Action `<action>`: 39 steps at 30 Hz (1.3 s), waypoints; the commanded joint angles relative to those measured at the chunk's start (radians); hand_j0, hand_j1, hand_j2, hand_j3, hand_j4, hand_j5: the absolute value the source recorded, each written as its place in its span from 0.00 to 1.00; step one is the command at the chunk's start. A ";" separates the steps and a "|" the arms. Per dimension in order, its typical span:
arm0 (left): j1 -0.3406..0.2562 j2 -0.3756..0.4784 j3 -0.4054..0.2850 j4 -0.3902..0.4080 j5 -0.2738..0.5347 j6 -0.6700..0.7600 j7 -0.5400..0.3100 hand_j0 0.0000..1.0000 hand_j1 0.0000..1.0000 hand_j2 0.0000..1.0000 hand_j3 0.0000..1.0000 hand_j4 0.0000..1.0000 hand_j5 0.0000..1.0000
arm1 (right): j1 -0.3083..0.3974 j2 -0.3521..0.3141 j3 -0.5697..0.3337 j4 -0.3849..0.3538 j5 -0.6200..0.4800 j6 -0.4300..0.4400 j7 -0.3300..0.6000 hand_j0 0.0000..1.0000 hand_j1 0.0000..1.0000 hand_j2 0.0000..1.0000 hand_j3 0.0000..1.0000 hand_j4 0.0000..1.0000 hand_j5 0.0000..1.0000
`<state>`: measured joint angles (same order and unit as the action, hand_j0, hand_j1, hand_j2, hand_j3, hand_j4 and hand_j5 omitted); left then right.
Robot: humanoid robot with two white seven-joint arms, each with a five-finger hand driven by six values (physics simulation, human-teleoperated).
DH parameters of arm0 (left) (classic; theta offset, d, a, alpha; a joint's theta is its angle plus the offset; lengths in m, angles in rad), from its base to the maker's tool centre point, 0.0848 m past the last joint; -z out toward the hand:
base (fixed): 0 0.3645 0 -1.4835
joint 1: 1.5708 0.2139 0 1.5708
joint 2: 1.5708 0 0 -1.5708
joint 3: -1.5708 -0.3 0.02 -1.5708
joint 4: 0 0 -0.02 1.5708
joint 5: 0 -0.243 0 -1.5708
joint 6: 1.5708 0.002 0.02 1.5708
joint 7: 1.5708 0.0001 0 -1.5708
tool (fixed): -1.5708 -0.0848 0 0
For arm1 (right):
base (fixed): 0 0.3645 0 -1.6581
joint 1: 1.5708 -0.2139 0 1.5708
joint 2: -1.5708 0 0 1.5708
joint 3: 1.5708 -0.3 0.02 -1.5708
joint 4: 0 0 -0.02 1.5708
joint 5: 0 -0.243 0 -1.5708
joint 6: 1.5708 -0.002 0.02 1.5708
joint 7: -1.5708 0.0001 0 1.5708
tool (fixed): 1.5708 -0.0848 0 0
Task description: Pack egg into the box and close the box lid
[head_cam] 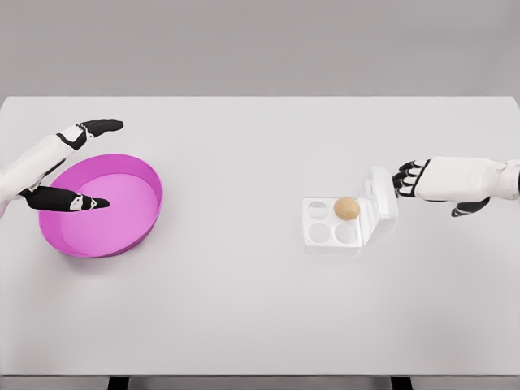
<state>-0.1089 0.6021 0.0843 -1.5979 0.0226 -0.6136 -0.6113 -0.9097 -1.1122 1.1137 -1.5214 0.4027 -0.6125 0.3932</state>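
A clear plastic egg box (333, 226) lies right of the table's middle. A tan egg (347, 209) sits in its far right cup; the other cups look bare. The box lid (382, 204) stands tilted up on the right side. My right hand (409, 179) hovers just right of the lid, black fingers curled toward its upper edge, holding nothing. My left hand (81, 162) reaches over the left rim of a pink bowl (146, 180), fingers spread and holding nothing.
The pink bowl is round, shallow and holds nothing. The white table (244, 309) runs across the whole view, with its front edge near the bottom.
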 commanded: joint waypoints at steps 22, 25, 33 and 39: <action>0.000 0.001 -0.001 -0.001 0.008 0.003 0.000 1.00 1.00 1.00 1.00 1.00 1.00 | -0.026 0.012 0.000 -0.069 -0.002 0.002 0.026 1.00 1.00 1.00 1.00 1.00 1.00; 0.000 0.001 -0.001 -0.001 0.008 0.003 0.000 1.00 1.00 1.00 1.00 1.00 1.00 | -0.032 0.018 0.000 -0.071 -0.002 0.002 0.033 1.00 1.00 1.00 1.00 1.00 1.00; 0.000 0.001 -0.001 -0.001 0.008 0.003 0.000 1.00 1.00 1.00 1.00 1.00 1.00 | -0.094 0.074 -0.006 0.197 -0.094 0.002 0.029 1.00 1.00 1.00 1.00 1.00 1.00; 0.000 -0.001 -0.001 -0.001 0.008 0.003 0.000 1.00 1.00 1.00 1.00 1.00 1.00 | -0.095 0.137 -0.005 0.311 -0.097 0.002 0.029 1.00 1.00 1.00 1.00 1.00 1.00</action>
<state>-0.1089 0.6013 0.0828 -1.5980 0.0225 -0.6136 -0.6113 -1.0048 -0.9965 1.1099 -1.2535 0.3141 -0.6126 0.4223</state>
